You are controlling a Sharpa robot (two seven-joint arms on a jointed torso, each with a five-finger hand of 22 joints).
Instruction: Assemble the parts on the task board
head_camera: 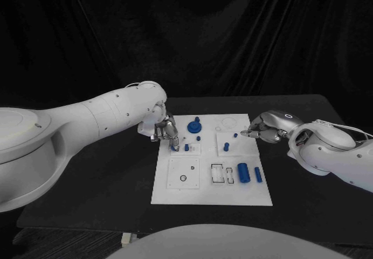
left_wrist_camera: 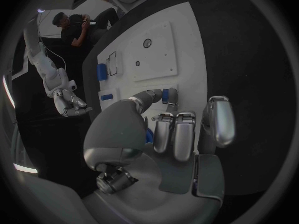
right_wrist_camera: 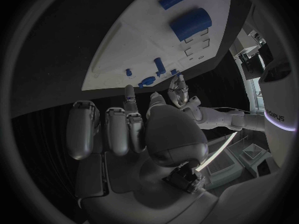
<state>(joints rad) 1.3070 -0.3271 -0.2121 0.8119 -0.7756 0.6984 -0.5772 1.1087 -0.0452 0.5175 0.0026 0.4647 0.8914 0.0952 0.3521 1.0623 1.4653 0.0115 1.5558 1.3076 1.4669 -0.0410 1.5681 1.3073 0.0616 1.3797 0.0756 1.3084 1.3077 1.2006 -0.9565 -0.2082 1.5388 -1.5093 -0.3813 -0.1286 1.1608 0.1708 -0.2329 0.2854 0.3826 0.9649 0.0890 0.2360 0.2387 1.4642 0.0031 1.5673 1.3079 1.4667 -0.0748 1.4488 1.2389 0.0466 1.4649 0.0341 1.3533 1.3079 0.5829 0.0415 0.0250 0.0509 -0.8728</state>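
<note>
The white task board (head_camera: pixel 175 190) lies in the middle of the black table. My left hand (head_camera: pixel 165 131) hangs over its upper left part. In the left wrist view the thumb and a finger (left_wrist_camera: pixel 172 97) pinch a small blue peg (left_wrist_camera: pixel 165 95) at the board (left_wrist_camera: pixel 181 45). My right hand (head_camera: pixel 261 131) sits at the board's upper right edge with its fingers (right_wrist_camera: pixel 107 129) curled in and nothing seen in them. A round blue knob (head_camera: pixel 194 127) and a small blue peg (head_camera: pixel 226 145) stand on the board. A thick blue cylinder (head_camera: pixel 244 172) and a slim one (head_camera: pixel 257 174) lie at its lower right.
A white panel with small holes (head_camera: pixel 183 174) takes up the board's lower left, and open slots (head_camera: pixel 222 174) lie beside the thick cylinder. Black table (head_camera: pixel 101 189) surrounds the board on all sides, with a dark curtain behind.
</note>
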